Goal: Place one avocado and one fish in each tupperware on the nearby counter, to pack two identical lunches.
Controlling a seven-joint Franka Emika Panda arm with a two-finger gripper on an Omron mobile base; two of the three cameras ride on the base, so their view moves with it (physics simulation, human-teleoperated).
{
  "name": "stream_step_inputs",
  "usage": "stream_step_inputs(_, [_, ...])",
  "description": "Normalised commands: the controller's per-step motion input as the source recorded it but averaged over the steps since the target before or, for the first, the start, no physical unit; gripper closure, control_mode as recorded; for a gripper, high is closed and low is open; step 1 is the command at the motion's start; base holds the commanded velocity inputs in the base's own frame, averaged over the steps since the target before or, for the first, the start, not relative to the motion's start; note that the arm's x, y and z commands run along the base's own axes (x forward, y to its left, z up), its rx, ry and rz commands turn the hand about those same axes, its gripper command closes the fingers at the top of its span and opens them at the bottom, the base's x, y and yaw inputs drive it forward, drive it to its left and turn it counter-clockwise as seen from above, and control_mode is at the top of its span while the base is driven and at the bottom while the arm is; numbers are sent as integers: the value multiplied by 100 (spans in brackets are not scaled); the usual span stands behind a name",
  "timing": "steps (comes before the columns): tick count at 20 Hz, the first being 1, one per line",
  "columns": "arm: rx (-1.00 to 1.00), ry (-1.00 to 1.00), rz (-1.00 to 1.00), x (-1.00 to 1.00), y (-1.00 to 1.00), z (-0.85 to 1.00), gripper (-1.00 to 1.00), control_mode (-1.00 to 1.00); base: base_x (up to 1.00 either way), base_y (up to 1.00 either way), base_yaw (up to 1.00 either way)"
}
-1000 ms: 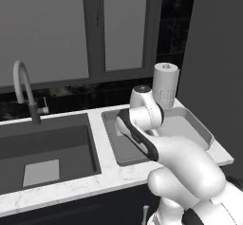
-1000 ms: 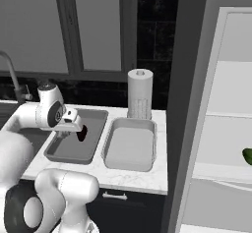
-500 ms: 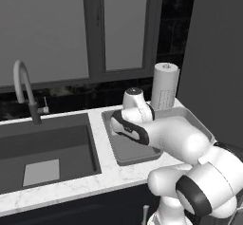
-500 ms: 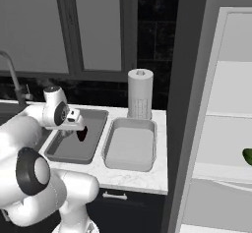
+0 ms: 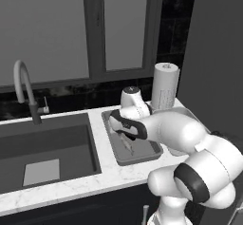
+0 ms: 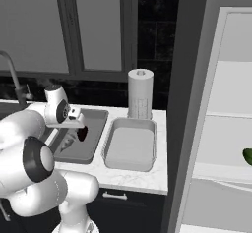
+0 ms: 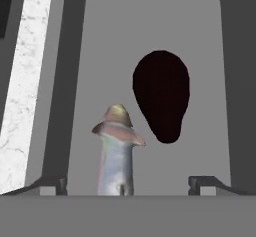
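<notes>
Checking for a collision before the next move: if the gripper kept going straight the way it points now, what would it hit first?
Likely the silvery fish, lying between the open gripper fingertips on the floor of the grey tupperware. The dark avocado lies beside that line; depth is hard to judge.

Gripper (image 7: 128,183) jaws now spread apart; fish (image 7: 117,153) lies in grey tray (image 7: 100,41) beside dark avocado (image 7: 161,102).

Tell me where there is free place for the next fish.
The pale tray beside the paper towel roll is bare. The grey tray already holds the dark avocado and silvery fish under the open claw, so it is crowded.
</notes>
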Motion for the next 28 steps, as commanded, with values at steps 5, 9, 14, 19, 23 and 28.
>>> stream_step_inputs(5, [-2,-2,0,-42,-6,25,-100,-100,0,0,0])
stream_step_inputs(9, [0,-3,-7,-88,-39,72,-100,-100,0,0,0])
stream_step_inputs(14, [2,-3,-9,-85,-56,69,-100,-100,0,0,0])
stream_step_inputs(19, [5,-8,-3,-95,-45,40,-100,-100,0,0,0])
stream_step_inputs(23, [0,-16,0,-88,-37,20,-100,-100,0,0,0])
stream_step_inputs(28, [3,-26,1,-83,-22,30,-100,-100,0,0,0])
